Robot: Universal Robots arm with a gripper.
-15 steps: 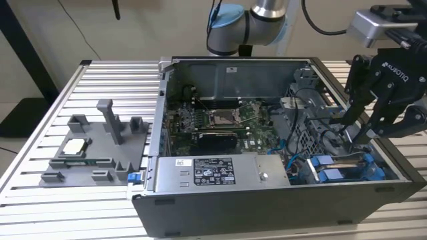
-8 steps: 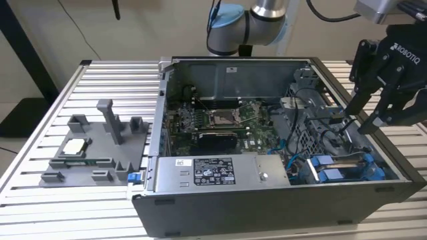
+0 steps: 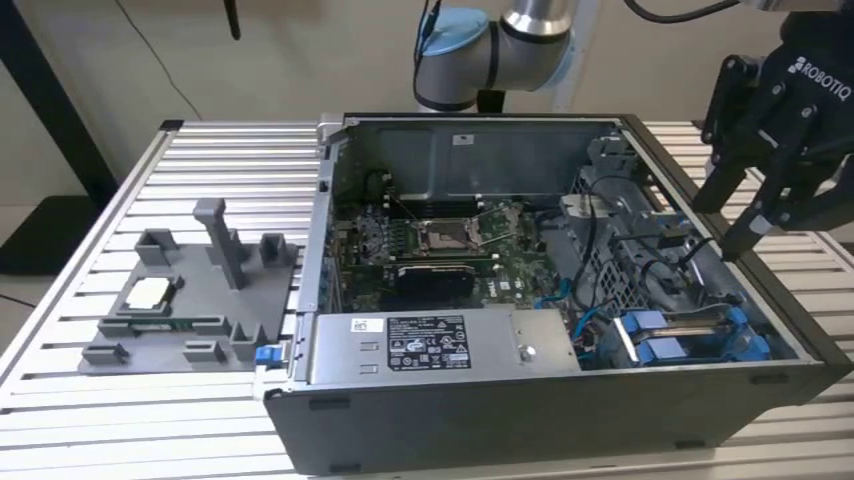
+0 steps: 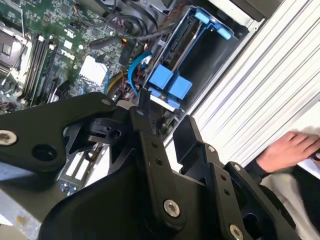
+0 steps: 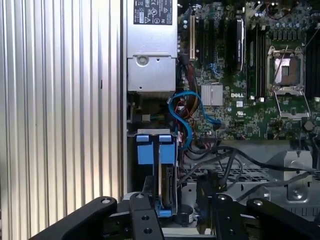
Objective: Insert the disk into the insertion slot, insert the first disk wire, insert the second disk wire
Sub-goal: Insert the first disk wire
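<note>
Beneath the gripper (image 3: 721,230), a slatted desk (image 3: 200,160) carries an open computer case (image 3: 534,425). The jaws stand moderately apart, holding nothing and touching nothing, and hover above one corner of the case. Directly under them lies the insertion slot (image 3: 747,345), and the disk (image 5: 167,190) stands on edge inside it, between blue tabs. A blue cable (image 5: 186,107) loops just beyond the slot.
</note>
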